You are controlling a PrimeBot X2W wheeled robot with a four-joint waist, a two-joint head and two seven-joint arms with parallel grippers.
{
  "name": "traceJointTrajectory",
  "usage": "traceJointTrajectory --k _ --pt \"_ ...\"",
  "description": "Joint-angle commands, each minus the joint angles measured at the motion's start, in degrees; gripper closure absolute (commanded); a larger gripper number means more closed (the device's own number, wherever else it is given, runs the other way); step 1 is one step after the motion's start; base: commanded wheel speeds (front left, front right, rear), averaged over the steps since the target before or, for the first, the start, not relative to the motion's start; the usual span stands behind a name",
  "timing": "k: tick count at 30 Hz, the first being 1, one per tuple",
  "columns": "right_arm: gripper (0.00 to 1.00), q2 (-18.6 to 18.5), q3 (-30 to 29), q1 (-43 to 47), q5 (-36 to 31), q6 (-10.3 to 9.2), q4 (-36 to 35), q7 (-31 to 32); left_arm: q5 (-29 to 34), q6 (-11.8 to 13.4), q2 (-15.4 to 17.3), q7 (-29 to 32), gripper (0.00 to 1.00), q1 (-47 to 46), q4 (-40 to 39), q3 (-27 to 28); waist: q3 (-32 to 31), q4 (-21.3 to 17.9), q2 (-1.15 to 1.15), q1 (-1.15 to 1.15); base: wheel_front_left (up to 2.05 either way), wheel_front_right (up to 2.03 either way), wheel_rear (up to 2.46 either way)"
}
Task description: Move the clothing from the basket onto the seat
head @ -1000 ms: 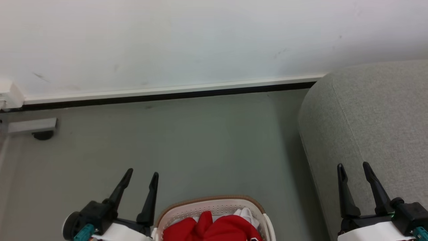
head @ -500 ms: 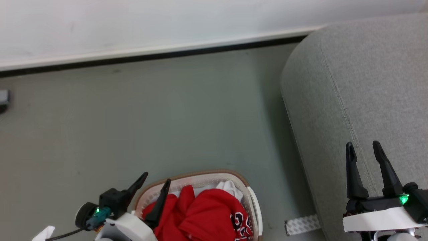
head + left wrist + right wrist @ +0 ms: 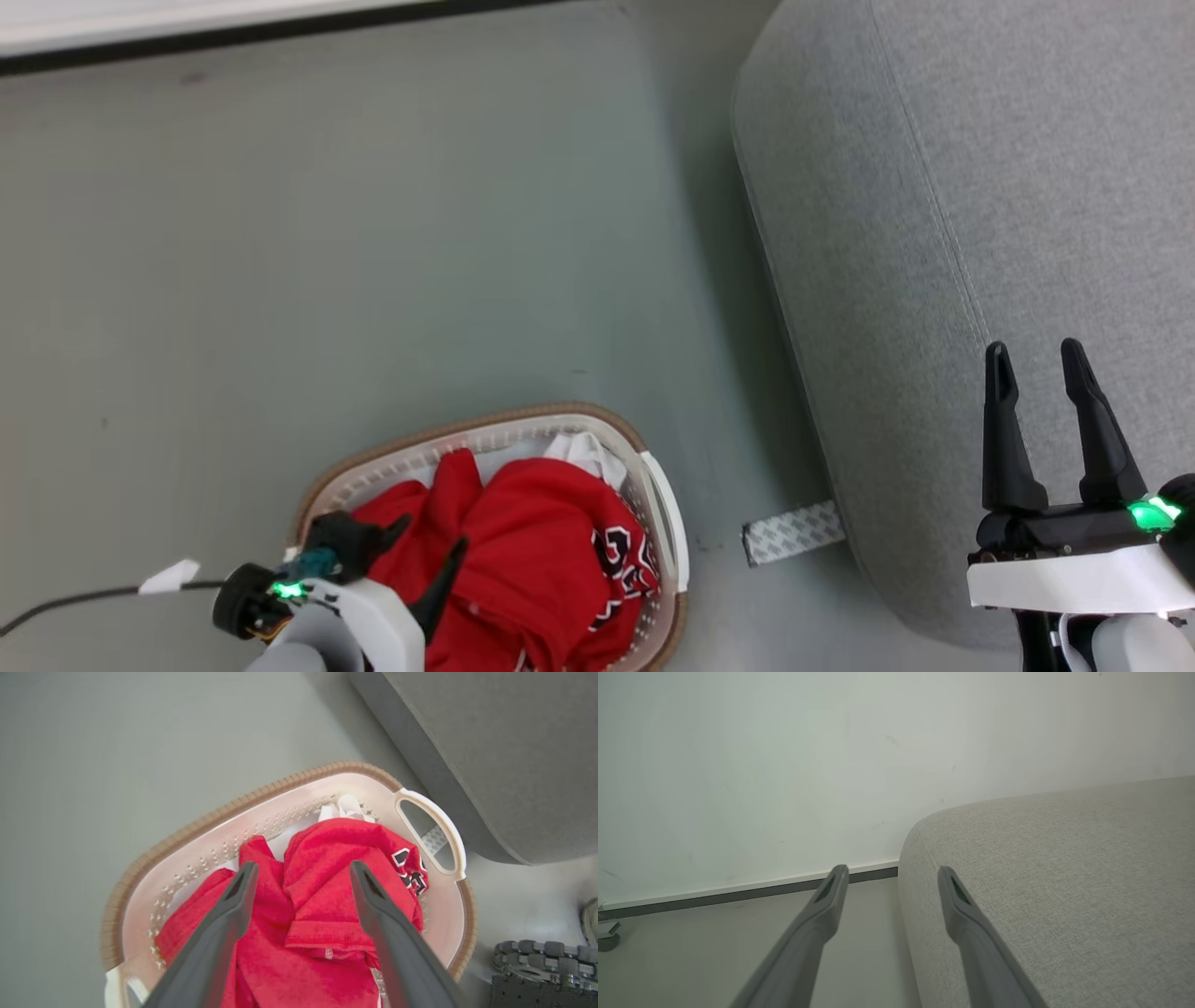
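Clothing (image 3: pixel 541 560), red, lies crumpled inside the basket (image 3: pixel 485 425), partly covering a white cloth (image 3: pixel 583 451) at the basket's far side. Left gripper (image 3: pixel 429 537): over the basket's left half, fingers spread wide above the clothing, gripping nothing. Seat (image 3: pixel 887 187): right of the basket, near it but apart. Right gripper (image 3: pixel 1034 350): well right of the basket, over the seat, fingers parted, empty.

Head overhead, left wrist close, sharing basket (image 3: pixel 289 805)

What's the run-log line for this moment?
left gripper open over clothing | clothing in basket | right gripper open by sofa | grasp not yet made
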Motion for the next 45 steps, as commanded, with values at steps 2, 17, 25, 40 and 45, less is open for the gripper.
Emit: traceJointTrajectory --k 2,17,25,40,45 --pt "0.0 -0.11 0.26 -0.96 0.57 -0.12 -0.66 0.03 -2.27 0.08 1.48 0.94 0.0 -2.2 0.98 -2.52 3.19 -1.64 0.0 0.0 0.0 0.0 0.0" --pt "0.0 -0.14 2.95 -3.24 5.16 -0.12 -3.18 0.02 -11.87 0.08 6.1 9.15 0.0 -11.99 5.9 -18.78 13.53 -5.7 0.0 0.0 0.0 0.0 0.0" --pt "0.0 -0.11 5.47 -3.63 6.78 -0.12 -3.71 0.02 -14.25 0.08 6.91 12.34 0.0 -15.16 6.97 -24.43 16.39 -7.58 0.0 0.0 0.0 0.0 0.0" --pt "0.0 -0.13 5.99 -4.06 6.57 -0.12 -3.14 0.03 -18.34 0.08 6.92 9.33 1.0 -17.3 6.94 -29.84 16.18 -7.35 0.0 0.0 0.0 0.0 0.0" --pt "0.0 -0.13 5.5 -4.5 5.54 -0.12 -2.6 0.02 -19.78 0.08 5.8 7.1 1.0 -17.6 6.53 -31.5 14.11 -5.97 0.0 0.0 0.0 0.0 0.0"
